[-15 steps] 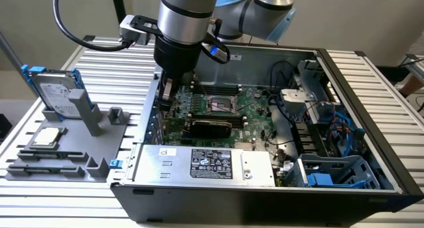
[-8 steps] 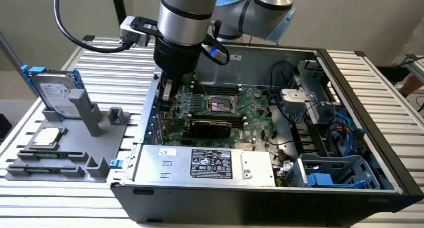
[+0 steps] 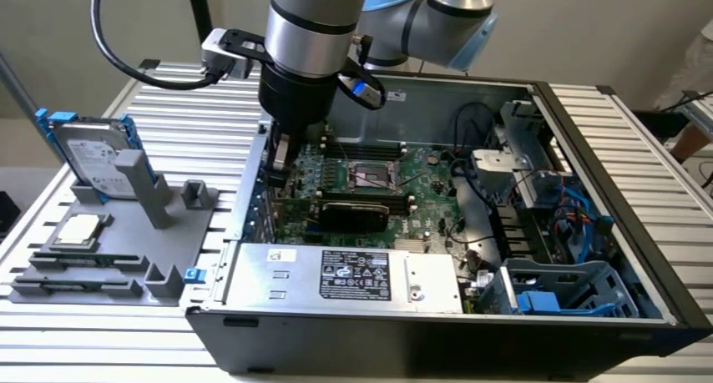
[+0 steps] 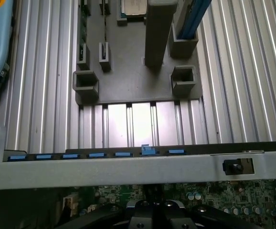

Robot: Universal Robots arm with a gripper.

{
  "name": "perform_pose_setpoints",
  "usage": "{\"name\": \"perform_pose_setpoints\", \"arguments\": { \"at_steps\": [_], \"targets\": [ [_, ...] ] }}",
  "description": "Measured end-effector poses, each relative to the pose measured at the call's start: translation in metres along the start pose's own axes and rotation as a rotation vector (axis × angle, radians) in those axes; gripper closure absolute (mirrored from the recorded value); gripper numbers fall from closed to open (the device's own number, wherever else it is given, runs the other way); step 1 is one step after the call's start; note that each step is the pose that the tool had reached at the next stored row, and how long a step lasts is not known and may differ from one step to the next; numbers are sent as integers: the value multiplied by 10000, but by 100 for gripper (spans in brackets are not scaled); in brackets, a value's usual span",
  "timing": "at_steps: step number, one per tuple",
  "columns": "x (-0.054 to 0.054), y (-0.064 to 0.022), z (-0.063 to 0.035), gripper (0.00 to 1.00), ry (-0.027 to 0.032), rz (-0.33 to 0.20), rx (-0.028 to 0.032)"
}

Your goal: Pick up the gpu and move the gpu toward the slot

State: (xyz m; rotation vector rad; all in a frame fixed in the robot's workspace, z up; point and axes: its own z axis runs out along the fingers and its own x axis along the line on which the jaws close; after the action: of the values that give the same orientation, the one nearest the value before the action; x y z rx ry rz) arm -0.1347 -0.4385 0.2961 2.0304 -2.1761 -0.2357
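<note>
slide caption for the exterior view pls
Robot arm's shut pincer reaches down into the open computer case, by one end of the gpu on the motherboard.

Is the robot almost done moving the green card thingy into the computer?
Nearly. Done: the gpu is off the grey holder and inside the computer case, standing on edge over the motherboard. In hand: the shut gripper seems empty, beside the card's end. Left: I cannot tell whether it has reached the slot.
</note>
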Motion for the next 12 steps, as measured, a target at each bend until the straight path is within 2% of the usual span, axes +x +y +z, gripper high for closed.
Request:
{"name": "perform_pose_setpoints", "arguments": {
  "at_steps": [7,12],
  "targets": [
    [-3,-24,-91,89,-3,0,0],
    [-9,-104,-211,89,-2,0,0]
  ]
}}
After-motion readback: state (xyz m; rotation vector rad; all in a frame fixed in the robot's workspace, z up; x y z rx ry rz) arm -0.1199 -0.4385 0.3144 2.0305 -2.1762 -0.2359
